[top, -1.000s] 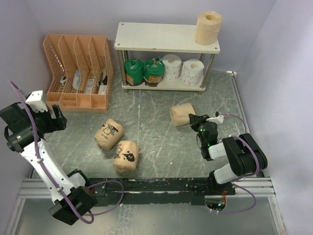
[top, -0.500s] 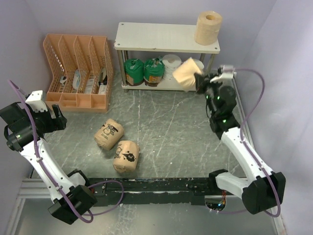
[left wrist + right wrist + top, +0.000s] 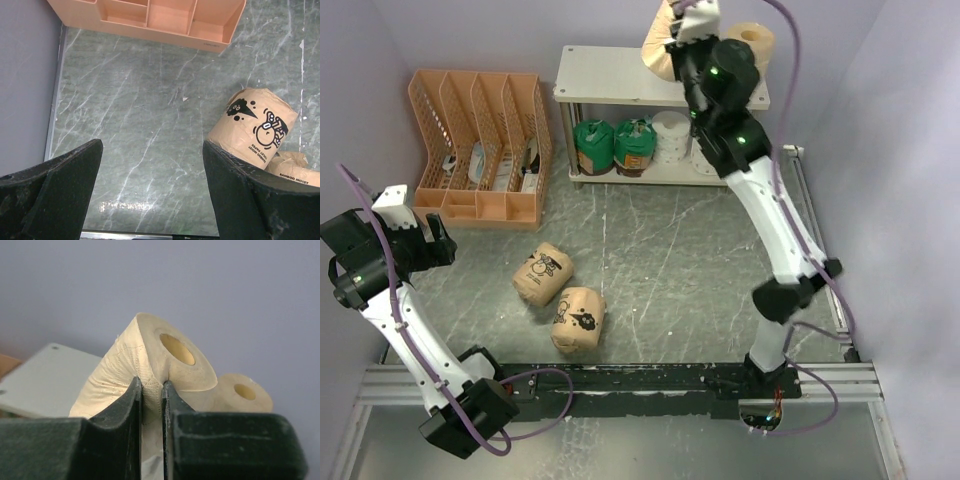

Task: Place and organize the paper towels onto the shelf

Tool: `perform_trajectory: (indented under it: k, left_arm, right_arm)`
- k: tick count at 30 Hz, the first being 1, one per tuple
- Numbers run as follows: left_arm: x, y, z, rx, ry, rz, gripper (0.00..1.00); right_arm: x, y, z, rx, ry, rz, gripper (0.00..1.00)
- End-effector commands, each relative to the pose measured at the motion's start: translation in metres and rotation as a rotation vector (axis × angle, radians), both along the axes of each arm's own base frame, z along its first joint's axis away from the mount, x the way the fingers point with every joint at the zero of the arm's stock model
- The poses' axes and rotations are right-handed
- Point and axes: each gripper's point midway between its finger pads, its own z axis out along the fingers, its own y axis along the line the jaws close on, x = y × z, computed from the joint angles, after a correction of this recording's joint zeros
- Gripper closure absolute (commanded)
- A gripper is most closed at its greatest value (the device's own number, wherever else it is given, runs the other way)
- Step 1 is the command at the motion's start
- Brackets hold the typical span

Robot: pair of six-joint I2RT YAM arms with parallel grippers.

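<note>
The organizer [image 3: 480, 145] stands left of the shelf [image 3: 620, 75]; two rolls [image 3: 543, 272] lie on the table [image 3: 660, 280] before it.

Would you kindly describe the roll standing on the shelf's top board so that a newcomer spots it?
Find the off-white two-tier shelf at the back wall. On the right end of its top board stands a plain tan roll, core hole up. Unlike the matching roll in the right gripper, nothing holds it.

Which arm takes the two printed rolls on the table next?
Left. The left pincer is open and empty, facing both printed rolls close by. The right pincer is shut on a plain tan roll, raised at the shelf.
</note>
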Motion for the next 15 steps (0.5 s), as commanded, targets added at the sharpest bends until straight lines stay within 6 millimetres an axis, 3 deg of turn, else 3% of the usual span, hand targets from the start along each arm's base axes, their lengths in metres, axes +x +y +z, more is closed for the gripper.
perform_trajectory:
  k: [1, 10, 15]
  left_arm:
    - [-0.002, 0.003, 0.006, 0.024, -0.025, 0.021, 0.07]
    - [-0.004, 0.005, 0.007, 0.033, -0.031, 0.041, 0.07]
    - [-0.003, 0.005, 0.007, 0.032, -0.028, 0.044, 0.07]
  right_arm:
    - [0.051, -0.012, -0.044, -0.212, 0.097, -0.23, 1.0]
    - [0.099, -0.006, -0.059, -0.229, 0.019, -0.322, 1.0]
    - [0.118, -0.022, -0.068, -0.22, 0.002, -0.362, 1.0]
